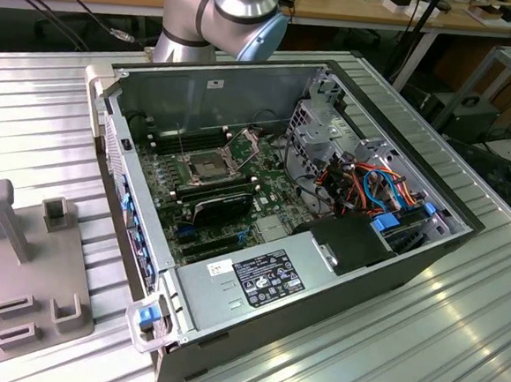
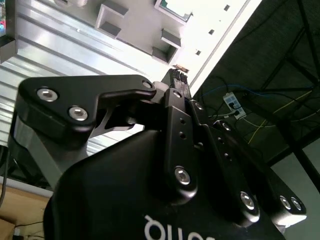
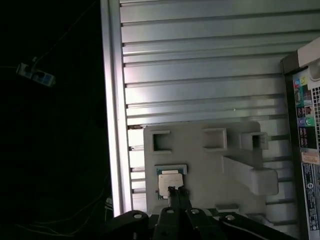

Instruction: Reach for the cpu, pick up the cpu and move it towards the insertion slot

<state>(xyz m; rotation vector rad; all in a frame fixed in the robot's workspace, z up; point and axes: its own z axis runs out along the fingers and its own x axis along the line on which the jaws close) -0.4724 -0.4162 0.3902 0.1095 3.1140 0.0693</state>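
My gripper (image 3: 176, 189) hangs with its fingers drawn almost together, gripping nothing. Well clear of its tips the cpu (image 3: 167, 179) lies seated in the grey fixture plate (image 3: 210, 170), not yet lifted. The insertion slot (image 1: 206, 165) waits well apart, inside the open computer case (image 1: 392, 255).

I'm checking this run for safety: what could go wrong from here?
The cpu lies flat on a grey fixture plate beside the table edge; a slipped grasp by the gripper could send it off. The insertion slot sits low inside the case, so its walls may obstruct the carry.
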